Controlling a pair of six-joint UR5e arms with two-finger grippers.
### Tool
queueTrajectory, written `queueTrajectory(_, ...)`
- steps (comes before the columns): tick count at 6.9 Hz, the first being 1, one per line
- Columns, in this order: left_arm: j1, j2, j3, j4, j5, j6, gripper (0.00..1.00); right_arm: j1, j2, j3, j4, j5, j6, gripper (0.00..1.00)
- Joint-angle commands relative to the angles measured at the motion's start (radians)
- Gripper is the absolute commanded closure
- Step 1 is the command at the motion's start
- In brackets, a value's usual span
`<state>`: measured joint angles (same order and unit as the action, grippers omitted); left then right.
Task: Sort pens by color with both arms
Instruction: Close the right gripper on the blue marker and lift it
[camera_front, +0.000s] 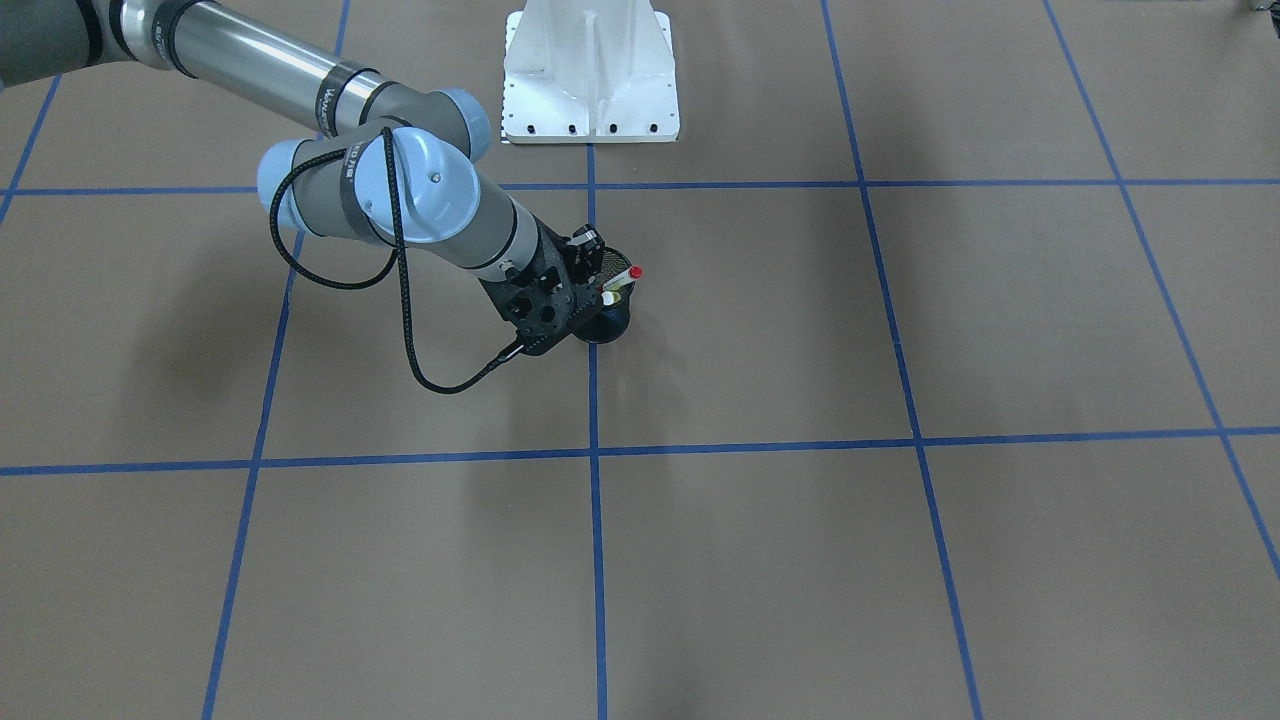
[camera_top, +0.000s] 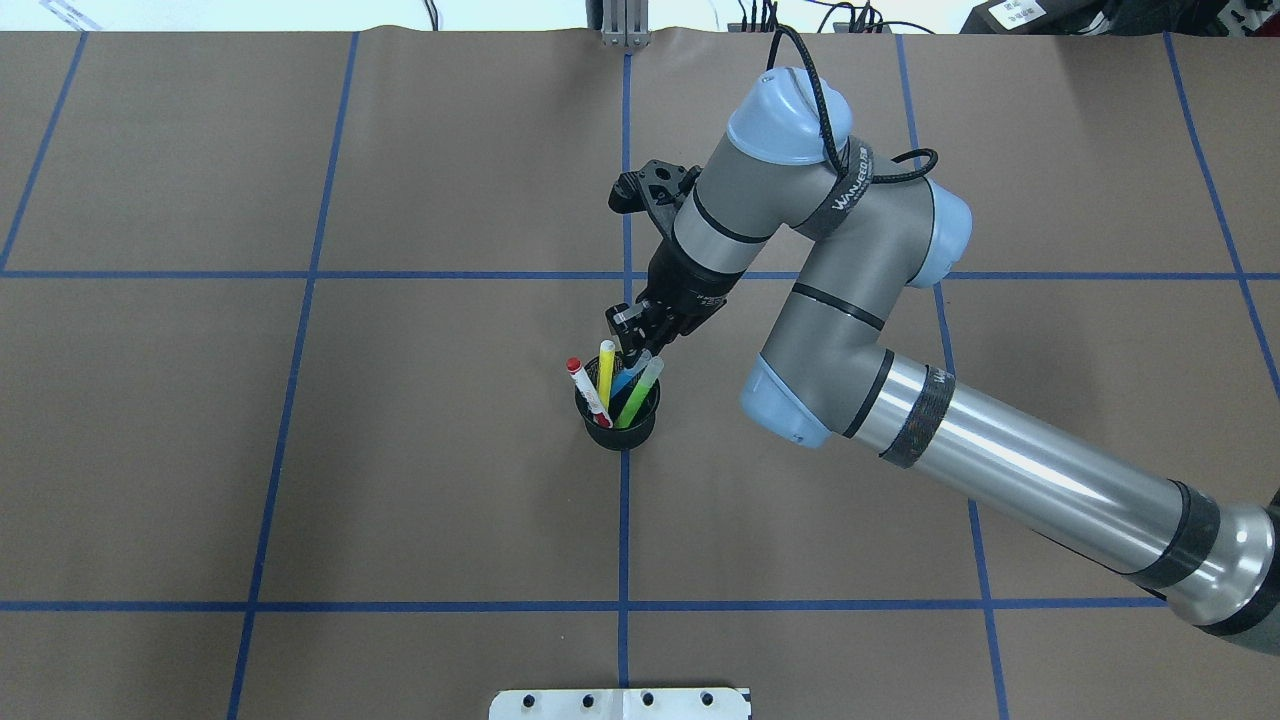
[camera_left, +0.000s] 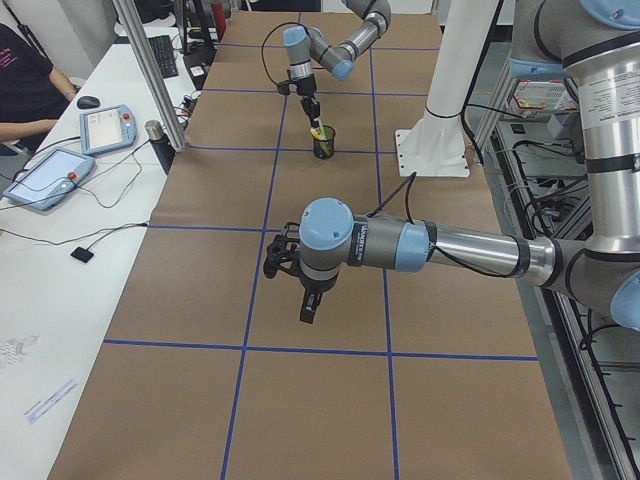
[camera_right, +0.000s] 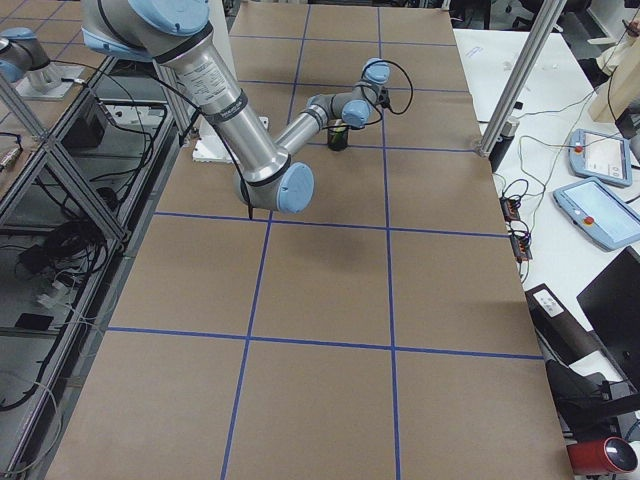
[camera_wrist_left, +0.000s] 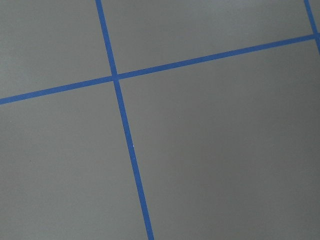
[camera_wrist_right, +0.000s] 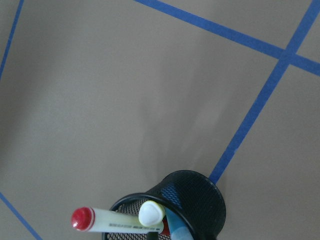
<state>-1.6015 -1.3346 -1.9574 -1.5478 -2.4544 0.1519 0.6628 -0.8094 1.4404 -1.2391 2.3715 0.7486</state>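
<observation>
A black mesh cup (camera_top: 620, 428) stands on a blue tape line near the table's middle and holds the pens upright: a white one with a red cap (camera_top: 586, 390), a yellow one (camera_top: 605, 370), a blue one (camera_top: 627, 380) and a green one (camera_top: 640, 392). My right gripper (camera_top: 640, 342) hangs just over the tops of the blue and green pens, jaws apart and holding nothing. The right wrist view looks down on the red-capped pen (camera_wrist_right: 92, 219), the yellow pen (camera_wrist_right: 151, 213) and the cup (camera_wrist_right: 200, 195). My left gripper (camera_left: 310, 308) hovers over bare table far from the cup; I cannot tell its state.
The white metal base (camera_front: 590, 80) stands at the robot's side of the table. A side desk (camera_left: 60, 240) with tablets and a seated person (camera_left: 25, 70) lies beyond the far edge, behind aluminium posts (camera_left: 150, 70). Brown paper with blue tape lines (camera_wrist_left: 125, 130) covers the table.
</observation>
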Motion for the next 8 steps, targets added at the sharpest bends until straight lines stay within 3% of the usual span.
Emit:
queueTrajectory(1,0.0,0.0,0.002,0.0,0.0,0.0,0.01,0.0,-0.002,0.0,-0.002,0.0,0.0,0.67)
queueTrajectory(4,0.0,0.0,0.002,0.0,0.0,0.0,0.01,-0.015,-0.007,0.002,0.003,0.002,0.038,0.73)
queueTrajectory(5,0.0,0.0,0.002,0.0,0.0,0.0,0.01,-0.017,-0.007,0.012,0.001,0.003,0.049,0.78)
queueTrajectory(6,0.0,0.0,0.0,0.0,0.0,0.0,0.01,-0.019,-0.007,0.017,-0.002,0.011,0.063,0.9)
queueTrajectory(8,0.0,0.0,0.0,0.0,0.0,0.0,0.01,-0.017,-0.005,0.021,-0.003,0.038,0.072,0.94)
